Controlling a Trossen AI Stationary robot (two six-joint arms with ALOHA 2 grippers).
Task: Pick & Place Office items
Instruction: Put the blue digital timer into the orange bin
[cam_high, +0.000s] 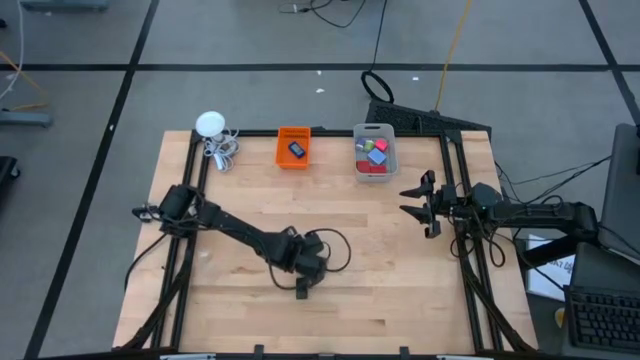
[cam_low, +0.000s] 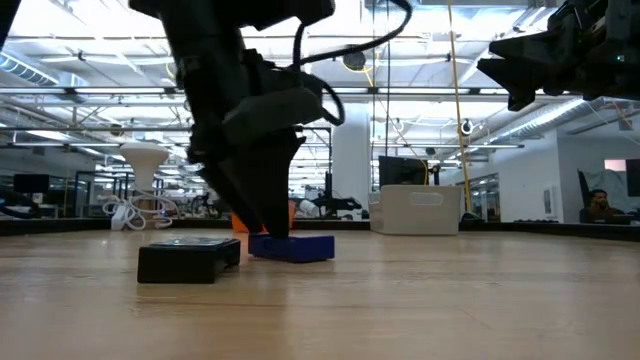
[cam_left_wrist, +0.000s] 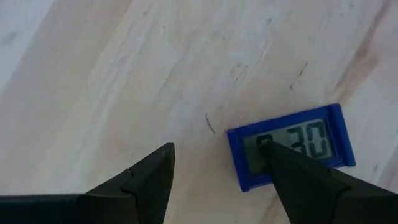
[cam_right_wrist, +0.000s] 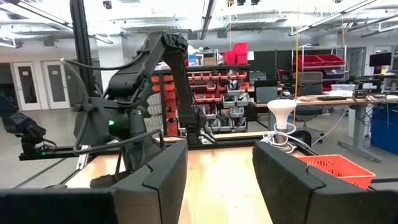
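Table (cam_high: 400, 270) of pale wood, framed by black rails, both dark arms reaching in from the sides. Left arm stretched low toward the near middle, left gripper (cam_high: 303, 287) pointed down at the boards, fingers (cam_left_wrist: 149, 177) spread apart and holding nothing, one tip overlapping the edge of a blue digital clock (cam_left_wrist: 291, 145) lying flat, digits showing on its grey display. Same blue clock (cam_low: 292, 247) seen from table height just beside the lowered fingers, with a black flat block (cam_low: 188, 259) lying close by on the wood, nearer the camera. Right arm parked at the right edge, right gripper (cam_high: 418, 204) up off the surface, fingers (cam_right_wrist: 158, 174) parted, nothing between them. Along the far edge, clear grey bin (cam_high: 375, 172) loaded with red, pink and blue blocks (cam_high: 375, 152). Next to it, orange bin (cam_high: 293, 158) with one dark flat piece (cam_high: 296, 150) inside. Farther left along that edge, white round gadget (cam_high: 210, 123) with its coiled cable (cam_high: 224, 150) bunched just beside it.
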